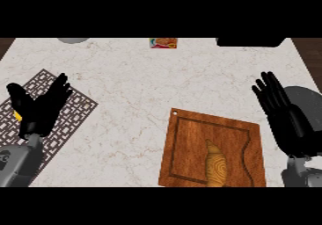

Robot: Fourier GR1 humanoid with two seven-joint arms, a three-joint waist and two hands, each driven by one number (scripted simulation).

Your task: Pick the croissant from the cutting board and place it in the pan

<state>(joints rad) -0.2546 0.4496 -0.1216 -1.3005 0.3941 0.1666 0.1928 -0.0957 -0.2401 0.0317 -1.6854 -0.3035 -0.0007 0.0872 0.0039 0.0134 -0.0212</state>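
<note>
A: Nothing has gone into the pan [305, 102] so far. The croissant [215, 166] lies on the board [189, 145], near its lower edge, long axis running up and down the view.

B: And the hands?

A: Both empty. The right hand [283, 116] is wide, fingers straight and pointing up, hovering over the pan at the counter's [137, 74] right side, just right of the board. The left hand [39, 107] rests open at the left, above a patterned mat [66, 118].

B: So the whole job is left?

A: By my reading, yes: reach, grasp, lift, carry, release. None of it shows as done.

B: Room to move?

A: Plenty in the middle, bare marble between mat and board. The pan sits hard by the counter's right edge and mostly behind the right hand, so I can't tell how much of it is free. The board's right edge is near the pan, so the carry looks short. At the far edge sit a grey object [74, 40], a small coloured packet [163, 43] and something dark [250, 42], all well apart from the route.
</note>
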